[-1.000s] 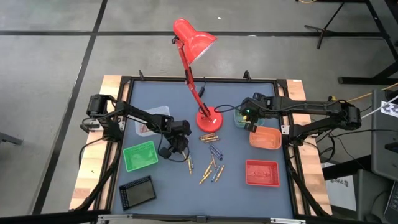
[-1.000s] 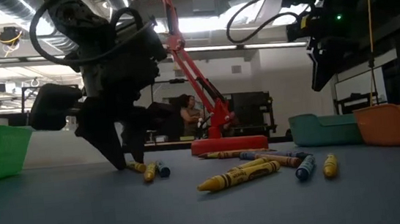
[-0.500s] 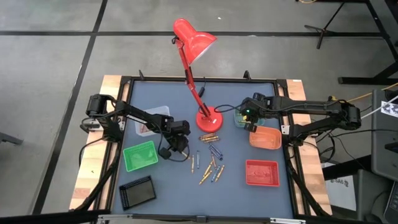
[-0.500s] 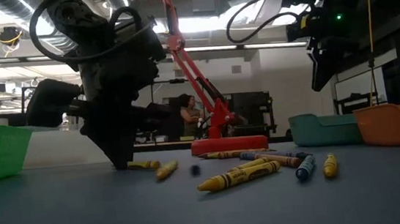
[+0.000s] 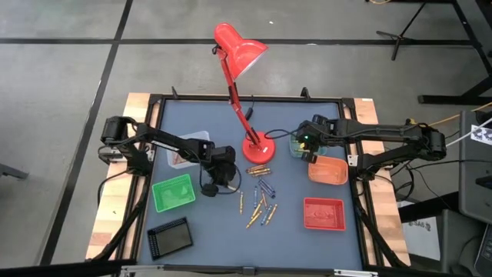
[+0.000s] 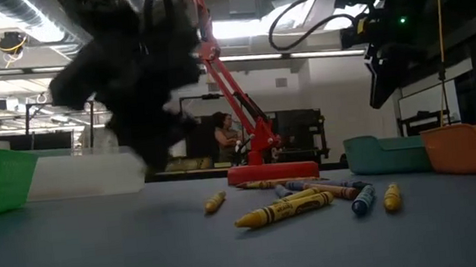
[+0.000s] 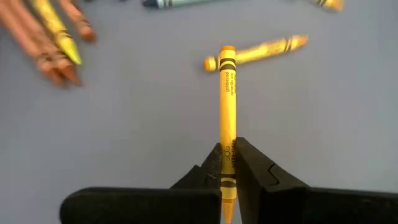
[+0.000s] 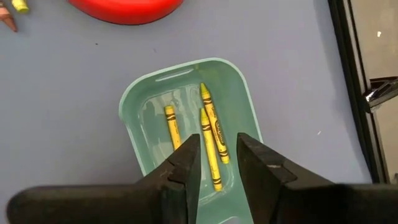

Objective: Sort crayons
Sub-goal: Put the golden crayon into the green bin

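My left gripper is shut on a yellow crayon, left of the loose crayons lying flat in the middle of the table. In the low view it is a dark blur raised off the table. My right gripper is open and empty above the teal tray, where three yellow crayons lie flat. Several orange crayons lie near the lamp's base. My left gripper pinches the yellow crayon near one end between its two fingers. The fingers lie along the crayon, and most of its length sticks out past the fingertips. Its blunt end shows in front of another yellow crayon that lies on the table.
A red desk lamp stands on its base at the table's middle back. A green basket, a clear tray and a black tray are on the left. An orange tray and a red tray are on the right.
My left gripper, which stood with its fingertips on the table among a few crayons, has risen off the table and shows blurred. A loose yellow crayon beside it has rolled toward the pile of crayons.
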`<move>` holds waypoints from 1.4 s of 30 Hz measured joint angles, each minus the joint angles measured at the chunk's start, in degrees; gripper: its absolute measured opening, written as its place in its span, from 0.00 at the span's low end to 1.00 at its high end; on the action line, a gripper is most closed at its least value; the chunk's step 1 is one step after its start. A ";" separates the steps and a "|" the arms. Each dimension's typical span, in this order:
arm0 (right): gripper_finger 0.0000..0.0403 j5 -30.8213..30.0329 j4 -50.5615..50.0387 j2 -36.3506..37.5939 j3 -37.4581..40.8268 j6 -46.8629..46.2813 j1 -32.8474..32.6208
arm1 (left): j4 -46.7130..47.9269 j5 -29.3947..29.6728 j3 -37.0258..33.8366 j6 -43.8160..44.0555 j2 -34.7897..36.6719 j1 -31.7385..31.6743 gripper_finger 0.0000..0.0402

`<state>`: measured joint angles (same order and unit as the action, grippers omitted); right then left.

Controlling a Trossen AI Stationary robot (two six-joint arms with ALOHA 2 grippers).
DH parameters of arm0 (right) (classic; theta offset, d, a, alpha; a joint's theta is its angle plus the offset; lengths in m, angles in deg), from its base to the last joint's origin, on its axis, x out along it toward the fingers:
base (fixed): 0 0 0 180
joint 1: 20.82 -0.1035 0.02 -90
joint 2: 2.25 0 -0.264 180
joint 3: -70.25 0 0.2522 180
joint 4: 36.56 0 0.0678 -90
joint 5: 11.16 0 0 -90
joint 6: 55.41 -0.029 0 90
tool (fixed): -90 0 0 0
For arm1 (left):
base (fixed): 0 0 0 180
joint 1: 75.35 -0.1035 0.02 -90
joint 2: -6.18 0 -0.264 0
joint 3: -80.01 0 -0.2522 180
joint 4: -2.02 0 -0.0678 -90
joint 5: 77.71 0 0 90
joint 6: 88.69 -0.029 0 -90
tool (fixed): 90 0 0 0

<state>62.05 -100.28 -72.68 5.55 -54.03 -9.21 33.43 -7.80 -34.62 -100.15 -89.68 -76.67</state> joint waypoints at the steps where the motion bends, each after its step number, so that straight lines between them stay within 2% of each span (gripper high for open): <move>1: 0.25 -0.05 0.23 -0.02 0.00 0.00 0.02 | 0.97 0.13 0.70 1.74 0.79 0.11 0.02; 11: 0.25 1.45 0.63 -0.02 0.00 0.02 0.02 | 13.56 6.97 9.94 23.04 9.77 1.42 0.02; 15: 0.25 1.45 0.66 0.00 0.00 0.01 0.04 | 17.47 9.42 11.28 31.80 13.26 3.25 0.02; 20: 0.25 1.43 0.80 0.00 0.00 0.00 0.04 | 23.38 9.53 11.28 42.72 17.15 6.67 0.02; 25: 0.25 1.47 0.86 0.00 0.00 0.00 0.02 | 33.29 7.45 11.28 53.45 19.92 11.12 0.02; 35: 0.25 1.47 0.87 0.00 0.00 0.00 0.04 | 57.71 7.11 11.28 65.01 20.96 20.63 0.02; 38: 0.25 1.48 0.87 0.00 0.00 0.00 0.03 | 61.23 7.91 11.28 67.53 20.86 22.68 0.02; 42: 0.25 1.45 0.87 -0.01 0.00 0.00 0.02 | 61.41 11.59 11.28 70.43 20.86 24.75 0.02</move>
<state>63.50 -99.40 -72.69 5.55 -54.03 -9.19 94.84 3.79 -23.34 -29.73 -68.82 -51.92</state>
